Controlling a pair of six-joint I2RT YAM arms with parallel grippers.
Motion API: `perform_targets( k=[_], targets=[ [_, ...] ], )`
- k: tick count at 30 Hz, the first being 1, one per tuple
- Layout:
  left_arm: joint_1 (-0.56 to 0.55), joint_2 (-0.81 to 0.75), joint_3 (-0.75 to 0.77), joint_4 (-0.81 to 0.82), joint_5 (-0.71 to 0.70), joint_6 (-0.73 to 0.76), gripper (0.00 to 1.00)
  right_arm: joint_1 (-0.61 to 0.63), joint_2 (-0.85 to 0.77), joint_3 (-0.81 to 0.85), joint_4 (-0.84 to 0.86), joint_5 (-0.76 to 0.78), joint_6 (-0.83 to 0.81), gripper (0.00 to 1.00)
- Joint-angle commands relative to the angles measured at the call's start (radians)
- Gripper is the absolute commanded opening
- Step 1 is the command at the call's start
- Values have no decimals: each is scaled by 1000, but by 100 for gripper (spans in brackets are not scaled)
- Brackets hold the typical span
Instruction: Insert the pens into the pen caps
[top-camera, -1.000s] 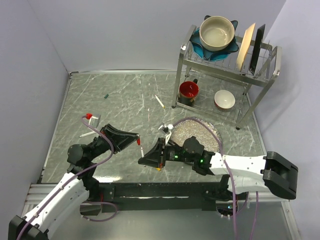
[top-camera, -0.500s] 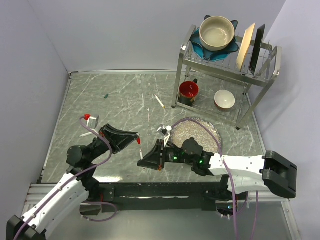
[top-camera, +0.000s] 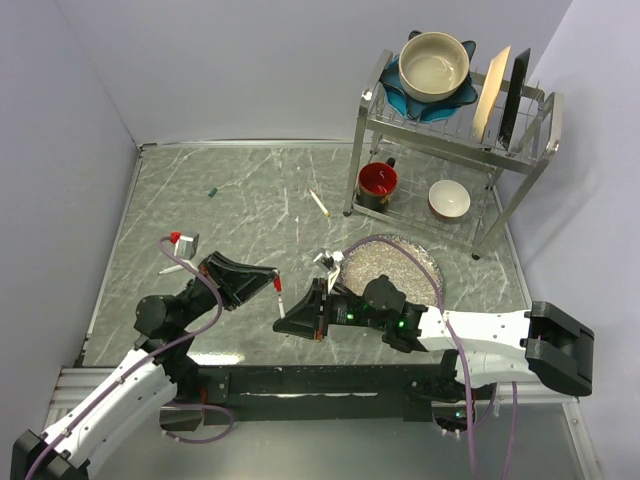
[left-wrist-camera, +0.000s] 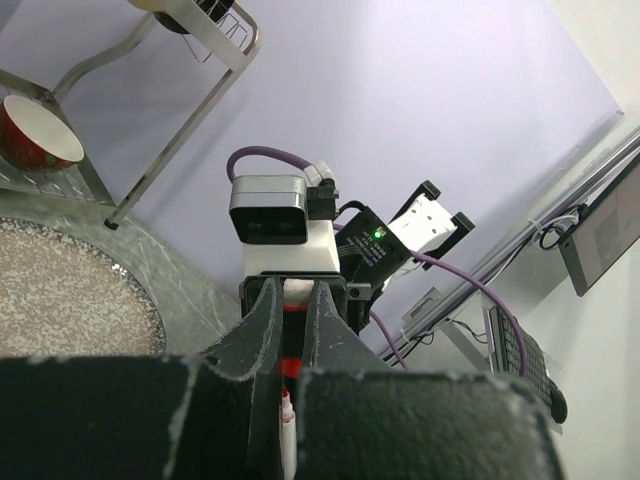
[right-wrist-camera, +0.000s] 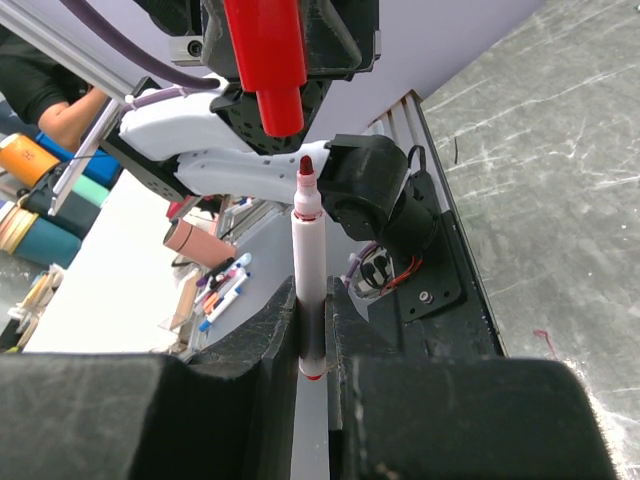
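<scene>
Below red cap (right-wrist-camera: 265, 60), red-tipped pen (right-wrist-camera: 308, 250)

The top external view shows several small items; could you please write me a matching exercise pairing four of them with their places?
Things:
1. red cap
2. red-tipped pen
3. green cap
4. red mug

Places:
A. lower shelf of the rack
B. held in the left pincer
C. lying on the table
D. held in the right pincer

Pairs: 1-B, 2-D, 3-C, 4-A
</scene>
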Motion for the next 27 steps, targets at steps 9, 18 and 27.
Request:
perform_targets(
  k=[9, 18, 27],
  targets=[
    [-19, -21, -22, 21, -27, -1, 1, 7, -22, 53, 25, 25, -16, 0],
    [-26, -54, -45, -1, -21, -15, 1, 8, -44, 65, -9, 48, -33, 0],
    [-31, -69, -46, -18, -32, -17, 1, 8, -59, 87, -52, 67, -50, 0]
  ],
)
